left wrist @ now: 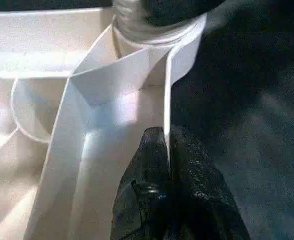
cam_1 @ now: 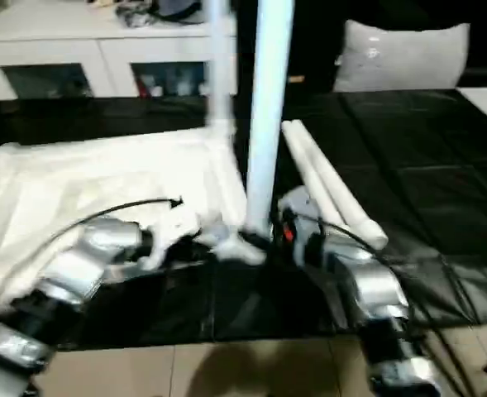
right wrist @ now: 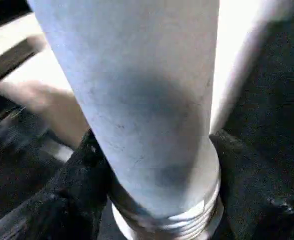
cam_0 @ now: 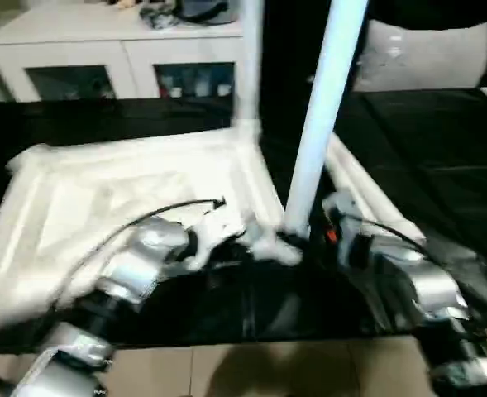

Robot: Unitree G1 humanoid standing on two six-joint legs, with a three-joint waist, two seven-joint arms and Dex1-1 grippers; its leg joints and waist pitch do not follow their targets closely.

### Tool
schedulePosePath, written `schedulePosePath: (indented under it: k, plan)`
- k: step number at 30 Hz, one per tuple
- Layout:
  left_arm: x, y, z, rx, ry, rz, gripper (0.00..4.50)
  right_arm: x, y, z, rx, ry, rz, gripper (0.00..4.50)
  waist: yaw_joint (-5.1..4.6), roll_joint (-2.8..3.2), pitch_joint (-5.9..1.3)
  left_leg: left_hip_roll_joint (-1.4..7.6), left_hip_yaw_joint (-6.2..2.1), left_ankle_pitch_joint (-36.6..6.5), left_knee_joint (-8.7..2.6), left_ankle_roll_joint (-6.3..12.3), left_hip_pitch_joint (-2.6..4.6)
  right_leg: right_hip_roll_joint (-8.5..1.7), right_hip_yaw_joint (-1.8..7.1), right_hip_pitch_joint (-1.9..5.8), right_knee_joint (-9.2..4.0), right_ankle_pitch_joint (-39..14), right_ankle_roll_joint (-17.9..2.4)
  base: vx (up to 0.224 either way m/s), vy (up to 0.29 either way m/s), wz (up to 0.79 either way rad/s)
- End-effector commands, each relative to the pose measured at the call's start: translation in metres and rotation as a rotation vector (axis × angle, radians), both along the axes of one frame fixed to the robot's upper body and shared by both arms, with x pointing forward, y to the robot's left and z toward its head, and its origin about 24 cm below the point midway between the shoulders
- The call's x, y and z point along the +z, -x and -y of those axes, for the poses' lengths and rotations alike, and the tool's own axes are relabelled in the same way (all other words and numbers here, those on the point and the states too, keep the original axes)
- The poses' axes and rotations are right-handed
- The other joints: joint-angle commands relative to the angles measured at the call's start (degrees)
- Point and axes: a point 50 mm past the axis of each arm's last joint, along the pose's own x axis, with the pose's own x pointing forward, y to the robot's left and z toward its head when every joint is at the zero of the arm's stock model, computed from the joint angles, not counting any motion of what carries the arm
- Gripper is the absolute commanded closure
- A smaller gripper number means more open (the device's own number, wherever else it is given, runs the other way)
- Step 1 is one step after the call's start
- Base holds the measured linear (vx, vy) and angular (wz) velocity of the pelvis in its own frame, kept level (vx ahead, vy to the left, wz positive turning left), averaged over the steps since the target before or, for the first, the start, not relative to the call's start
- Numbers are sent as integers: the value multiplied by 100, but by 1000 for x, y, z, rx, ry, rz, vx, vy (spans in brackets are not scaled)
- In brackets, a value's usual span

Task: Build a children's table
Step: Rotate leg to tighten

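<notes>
A white plastic table top [cam_0: 144, 198] lies upside down on a black mat [cam_0: 441, 165], its ribbed underside facing up, filling the 9 o'clock half of the head camera's scene. Four legs can be counted. Two stand upright in corner sockets: one leg [cam_0: 326, 107] at the near corner, close to scene centre, and a second leg [cam_0: 250, 58] at the far corner toward 12 o'clock. Two spare legs [cam_1: 330, 182] lie side by side on the mat just beyond the near corner, running from centre out toward 4 o'clock.

Two grippers work at the near corner. The left gripper [left wrist: 167, 150], reaching in from 8 o'clock, has its two black fingers pinched narrow on the thin outer rim of the table top just beside the corner socket [left wrist: 151, 30]. The right gripper [right wrist: 156, 165], reaching in from 5 o'clock, has its fingers [right wrist: 82, 170] spread partway around the foot of the near upright leg, one on each side, just above the threaded end [right wrist: 166, 220] of that leg, and they press against it in the wrist view.

Beyond the mat, at 11 o'clock, stands one white cabinet [cam_0: 119, 58] with two glass doors and clutter on top. One pale cushion [cam_0: 429, 54] sits at 1 o'clock.
</notes>
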Motion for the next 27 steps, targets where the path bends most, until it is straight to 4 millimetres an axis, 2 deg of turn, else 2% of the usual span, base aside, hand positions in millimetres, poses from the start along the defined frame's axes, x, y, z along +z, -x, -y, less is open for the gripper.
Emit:
schedulePosePath:
  k: [1,2,3,5,6,7,8,10,12,13,14,16,18,22,25,26,27]
  plan:
    - [4,5,30,-1,70,-9,450,-15,-3,-13,-85,5,-96,177,15,-73,-293,274,-89,-858,-420,196,-105,-449,321,361,-639,-2797,-335,0,0,0]
    - [5,3,34,27,73,-6,450,-17,-5,-13,-112,20,-94,177,-12,-61,-297,274,-88,-885,-419,242,-106,-448,308,358,-653,-2754,-332,0,0,0]
    - [6,2,36,46,68,-3,450,-17,-7,-14,-126,41,-85,177,-19,-73,-305,279,-83,-881,-418,299,-106,-439,312,356,-655,-2634,-341,0,0,0]
    - [7,1,38,52,51,17,450,-17,-7,-15,-118,59,-59,177,-3,-78,-308,273,-65,-898,-418,378,-73,-436,319,331,-668,-2612,-370,0,0,0]
    - [7,1,38,50,45,24,450,-15,-7,-17,-106,49,-42,177,14,-81,-310,272,-66,-863,-420,423,-87,-443,327,337,-665,-2575,-369,0,0,0]
    - [7,1,37,54,41,26,450,-15,-8,-17,-111,46,-33,122,19,-82,-313,277,-67,-841,-423,431,-90,-446,330,339,-658,-2545,-372,0,0,0]
    - [7,1,35,51,31,36,450,-13,-8,-18,-112,28,-25,108,25,-76,-317,287,-76,-789,-430,451,-102,-442,334,349,-637,-2450,-392,0,0,0]
    - [6,1,31,49,18,41,450,-12,-8,-18,-112,18,-20,101,24,-69,-330,314,-90,-712,-440,475,-110,-445,350,355,-592,-2209,-484,0,0,0]
    - [4,1,24,43,-11,62,450,-9,-8,-14,-115,5,9,65,54,-59,-354,334,-96,-511,-435,520,-125,-453,379,366,-520,-1786,-644,0,0,0]
    - [4,1,23,43,-13,63,450,-8,-8,-14,-114,3,13,60,50,-61,-355,336,-85,-478,-430,537,-121,-450,383,358,-514,-1697,-684,0,0,0]
    - [3,0,20,28,-25,76,450,-7,-7,-12,-100,-8,26,60,62,-68,-368,330,-90,-392,-422,563,-137,-455,386,382,-482,-1520,-743,0,0,0]
    - [3,-1,15,8,-48,86,450,-3,-4,-7,-56,-30,49,30,76,-72,-392,329,-87,-206,-402,644,-152,-455,396,396,-434,-1222,-828,0,0,0]
    - [2,-1,11,-15,-64,93,450,-1,-1,-3,-24,-33,70,16,104,-59,-400,330,-77,28,-374,806,-171,-453,397,390,-401,-900,-912,0,0,0]
    - [0,-1,4,-73,-97,102,450,1,5,8,55,-1,101,4,158,-60,-395,346,-73,52,-365,878,-169,-449,391,373,-395,-928,-920,0,0,0]
    - [-1,1,-2,-146,-119,97,450,4,9,21,114,29,113,4,182,-55,-387,345,-74,-125,-376,787,-160,-449,384,379,-434,-1225,-855,0,0,0]
    - [-2,3,-6,-222,-134,86,450,9,11,32,182,51,112,4,195,-62,-385,337,-69,-220,-375,776,-159,-447,386,384,-448,-1331,-812,0,0,0]
    - [-2,3,-6,-222,-134,86,450,9,11,32,182,51,112,4,202,-64,-388,347,-68,-206,-377,767,-154,-451,396,380,-437,-1308,-811,0,0,0]
